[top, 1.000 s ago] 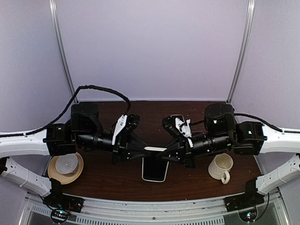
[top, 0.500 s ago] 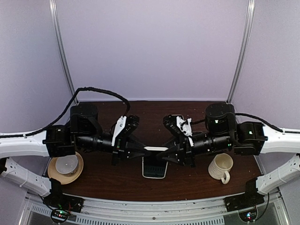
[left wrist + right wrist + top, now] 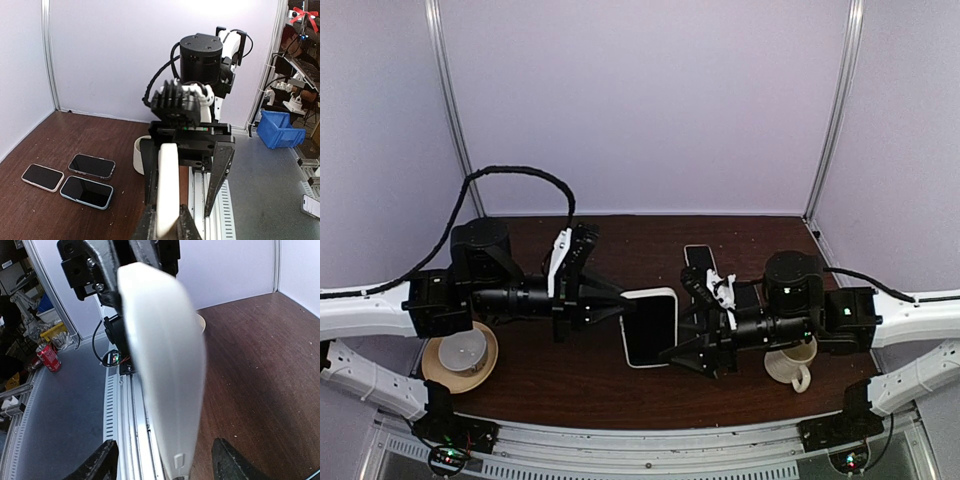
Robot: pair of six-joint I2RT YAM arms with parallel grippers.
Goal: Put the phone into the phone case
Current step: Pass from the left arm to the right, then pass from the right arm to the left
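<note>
The phone [image 3: 650, 328] shows a dark screen inside a white rim, and I cannot tell the phone case apart from it. It hangs above the table's middle, face up in the top view. My left gripper [image 3: 620, 308] is shut on its left end. In the left wrist view the phone [image 3: 167, 190] stands edge-on between the pinching fingers [image 3: 145, 226]. My right gripper [image 3: 682, 330] is open at the phone's right end. In the right wrist view the blurred white phone edge [image 3: 165, 355] fills the gap, apart from both fingers [image 3: 102, 462].
A cream mug [image 3: 792, 358] stands under the right arm. At the left, a white cup on a tan saucer [image 3: 463, 352] sits under the left arm. Spare phones [image 3: 698, 258] lie at the back, three of them in the left wrist view [image 3: 90, 166].
The right gripper has opened and let go of the phone. The left gripper has tilted the phone further face up and risen slightly.
</note>
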